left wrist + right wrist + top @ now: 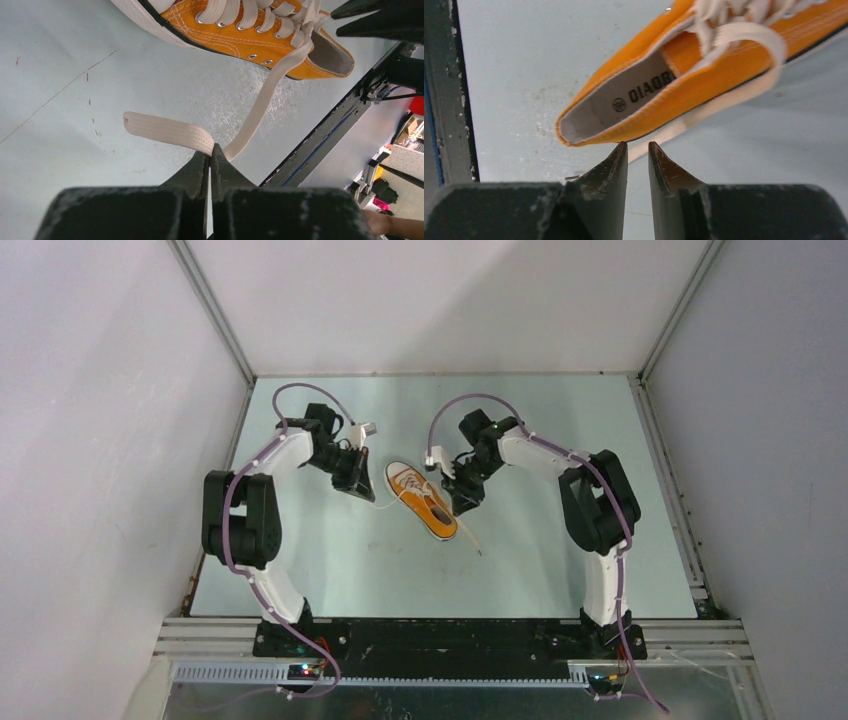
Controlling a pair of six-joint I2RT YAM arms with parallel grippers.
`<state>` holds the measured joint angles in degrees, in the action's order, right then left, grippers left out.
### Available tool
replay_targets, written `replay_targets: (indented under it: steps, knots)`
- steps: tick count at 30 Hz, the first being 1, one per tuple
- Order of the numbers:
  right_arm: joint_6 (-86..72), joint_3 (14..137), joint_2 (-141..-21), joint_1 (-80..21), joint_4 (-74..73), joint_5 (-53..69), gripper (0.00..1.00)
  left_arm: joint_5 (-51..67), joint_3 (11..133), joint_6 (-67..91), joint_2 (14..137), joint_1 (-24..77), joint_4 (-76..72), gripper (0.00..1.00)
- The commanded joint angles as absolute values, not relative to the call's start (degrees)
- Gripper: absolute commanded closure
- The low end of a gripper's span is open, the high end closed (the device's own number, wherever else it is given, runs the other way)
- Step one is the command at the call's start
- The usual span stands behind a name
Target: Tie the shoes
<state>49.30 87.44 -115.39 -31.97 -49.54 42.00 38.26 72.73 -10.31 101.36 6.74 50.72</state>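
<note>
Left gripper (210, 150) pinches a lace (167, 131); right gripper (638, 146) slightly parted; shoe (421, 499) lies diagonal, toe far-left.

Table top (330, 570): pale blue-green, scuffed, fine scratches and white wear patch
Enclosure walls (100, 390): plain white, left, back, right
Metal frame posts (213, 310): at back corners, slanting
Slotted cable duct (450, 672): white, along near edge
Red object (417, 106): blurred, beyond table edge

Top: overhead from near edge, looking down, distant | Wrist views: low, close to tabletop (75, 100) | Shared by all: sneaker (421, 500)
</note>
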Motion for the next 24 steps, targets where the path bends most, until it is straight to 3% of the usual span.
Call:
replay_targets:
  steps: [1, 16, 24]
  knots:
    - [52.8, 87.5, -115.6, -34.4, -51.1, 43.1, 0.76, 40.7, 74.5, -8.3, 101.4, 6.9, 50.8, 1.0]
    - [52.5, 94.6, -121.2, -37.1, -54.7, 45.6, 0.77, 43.0, 72.0, -5.6, 99.1, 6.9, 49.4, 1.0]
    - [55.6, 103.4, -116.2, -32.6, -59.5, 45.7, 0.68, 45.6, 74.0, -4.6, 100.9, 6.9, 50.9, 1.0]
